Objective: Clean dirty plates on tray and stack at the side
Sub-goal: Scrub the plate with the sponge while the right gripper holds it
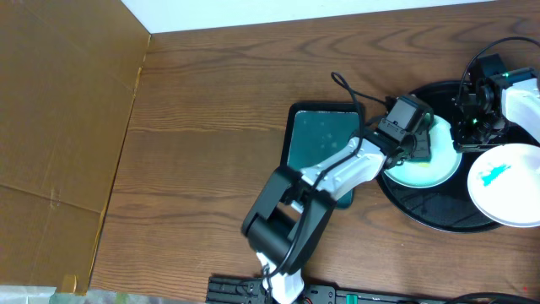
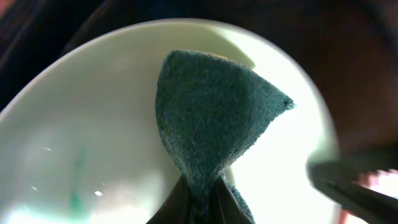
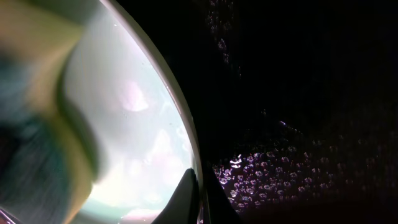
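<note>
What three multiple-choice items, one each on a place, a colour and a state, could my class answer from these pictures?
1. The plate under the sponge lies:
A on the black tray
B in a wire rack
C in a sink

2. The smear on the other plate is:
A red
B turquoise
C brown

3. The left tool is:
A open and empty
B shut on the sponge
C shut on a cup

Answers:
1 A, the overhead view shows the tray's dark rim curving round the plate.
2 B, the mark shows blue-green against the white.
3 B, the left wrist view shows the sponge pinched to a narrow waist between the fingers.
</note>
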`<state>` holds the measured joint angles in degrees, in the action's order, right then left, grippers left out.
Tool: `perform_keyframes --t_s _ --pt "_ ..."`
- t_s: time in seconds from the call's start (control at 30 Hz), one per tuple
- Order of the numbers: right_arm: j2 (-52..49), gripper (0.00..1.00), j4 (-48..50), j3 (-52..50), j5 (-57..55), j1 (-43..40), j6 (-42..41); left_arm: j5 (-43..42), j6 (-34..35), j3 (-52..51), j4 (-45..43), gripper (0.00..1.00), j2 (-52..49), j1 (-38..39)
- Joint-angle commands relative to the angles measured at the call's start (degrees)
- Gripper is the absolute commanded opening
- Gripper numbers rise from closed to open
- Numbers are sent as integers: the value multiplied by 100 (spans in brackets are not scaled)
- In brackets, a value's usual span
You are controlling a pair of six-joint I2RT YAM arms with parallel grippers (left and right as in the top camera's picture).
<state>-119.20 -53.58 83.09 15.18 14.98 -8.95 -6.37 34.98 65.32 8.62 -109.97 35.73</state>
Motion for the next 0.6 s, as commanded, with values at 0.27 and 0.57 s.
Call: perform_keyframes --t_s 0.27,0.57 --pt "149 1 -103 -39 -190 28 90 2570 -955 -63 313 7 -330 -68" --pt "149 2 -146 -39 -337 28 133 3602 -1692 -57 37 7 -240 -168"
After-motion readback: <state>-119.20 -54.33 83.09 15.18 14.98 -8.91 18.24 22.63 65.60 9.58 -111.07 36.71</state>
